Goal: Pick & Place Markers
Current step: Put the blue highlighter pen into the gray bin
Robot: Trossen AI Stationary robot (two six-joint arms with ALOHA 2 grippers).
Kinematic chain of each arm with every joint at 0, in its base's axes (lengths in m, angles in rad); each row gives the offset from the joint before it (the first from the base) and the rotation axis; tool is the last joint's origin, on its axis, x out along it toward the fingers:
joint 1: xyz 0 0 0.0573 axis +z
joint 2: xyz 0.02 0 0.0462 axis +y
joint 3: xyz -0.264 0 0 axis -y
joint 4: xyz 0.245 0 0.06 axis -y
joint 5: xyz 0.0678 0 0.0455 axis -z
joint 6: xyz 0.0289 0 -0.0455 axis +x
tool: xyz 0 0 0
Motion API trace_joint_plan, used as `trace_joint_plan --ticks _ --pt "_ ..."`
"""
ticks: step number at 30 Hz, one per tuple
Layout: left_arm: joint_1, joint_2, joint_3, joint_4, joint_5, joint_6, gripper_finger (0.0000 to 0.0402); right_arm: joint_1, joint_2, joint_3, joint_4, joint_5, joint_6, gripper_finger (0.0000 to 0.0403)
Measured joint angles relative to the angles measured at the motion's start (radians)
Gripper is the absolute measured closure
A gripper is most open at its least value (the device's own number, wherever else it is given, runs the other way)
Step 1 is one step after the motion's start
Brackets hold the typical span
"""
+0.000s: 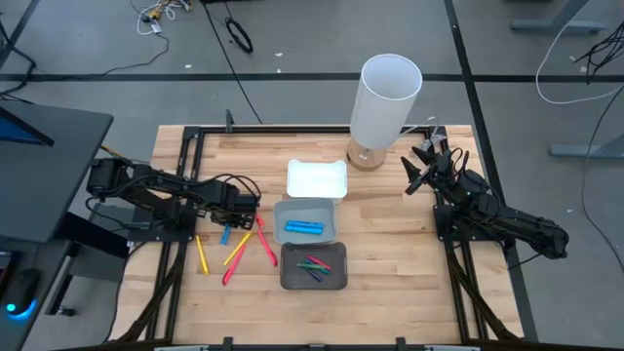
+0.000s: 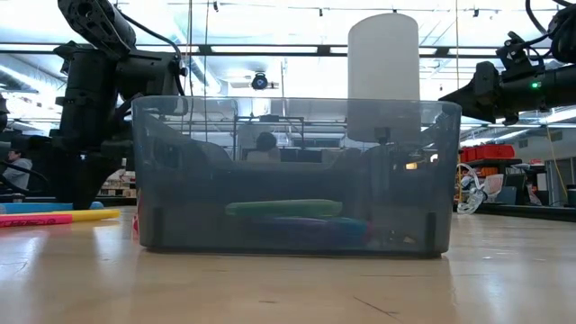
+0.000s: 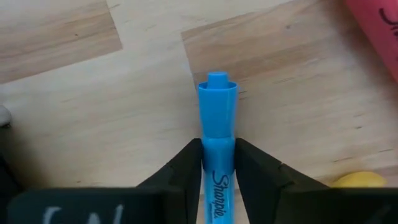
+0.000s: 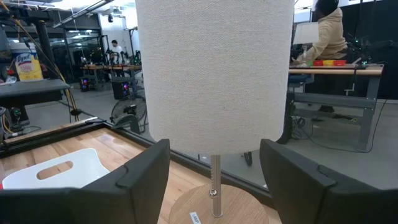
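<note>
My left gripper [image 1: 231, 218] points down at the table's left part and is shut on a blue marker [image 3: 217, 106]. Loose markers lie on the wood beside it: a yellow one [image 1: 202, 254], an orange-yellow one [image 1: 238, 250], and two red ones [image 1: 265, 244] [image 1: 229, 274]. More blue markers [image 1: 304, 227] lie in the light grey tray [image 1: 331, 207]. Green and purple ones [image 1: 314, 265] lie in the dark tray [image 1: 287, 278]. My right gripper [image 4: 214, 177] waits open at the far right, level, facing a lamp. My left gripper pinches the blue marker's barrel [image 3: 217, 149], just behind its cap, between its two fingers [image 3: 186, 171]. The fingers come from above, pointing down, and lie across the marker. The marker lies flat on the wooden tabletop, its cap end [image 3: 217, 84] sticking out past the fingertips.
A white tray [image 1: 317, 179] sits beyond the grey one. A tall white lamp [image 1: 385, 102] on a round wooden base stands at the far edge, close to my right gripper. The dark tray [image 2: 297, 171] fills the low view. Bare wood lies to the trays' right.
</note>
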Motion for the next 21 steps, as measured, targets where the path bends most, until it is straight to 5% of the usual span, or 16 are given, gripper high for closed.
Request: trace_joint_plan --ticks 21 --pt "0.0 -0.108 0.105 -0.142 0.01 0.109 0.0336 0.0 0.0 0.0 0.0 0.0 0.0 0.0152"
